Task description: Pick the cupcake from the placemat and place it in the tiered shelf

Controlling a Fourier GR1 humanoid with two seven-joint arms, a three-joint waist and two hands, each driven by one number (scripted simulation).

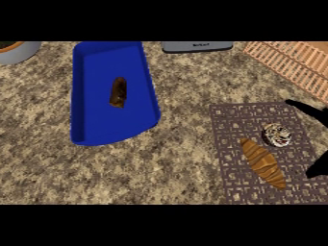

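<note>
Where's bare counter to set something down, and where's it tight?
Free: the counter between the blue tray and the placemat, plus the stretch below and left of the tray. Tight: the placemat's right half, with the cupcake, croissant and right hand.

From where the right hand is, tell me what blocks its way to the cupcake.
Nothing visible does. The right hand is at the placemat's right edge, beside the cupcake. The croissant lies below and left of the cupcake, off that line.
</note>
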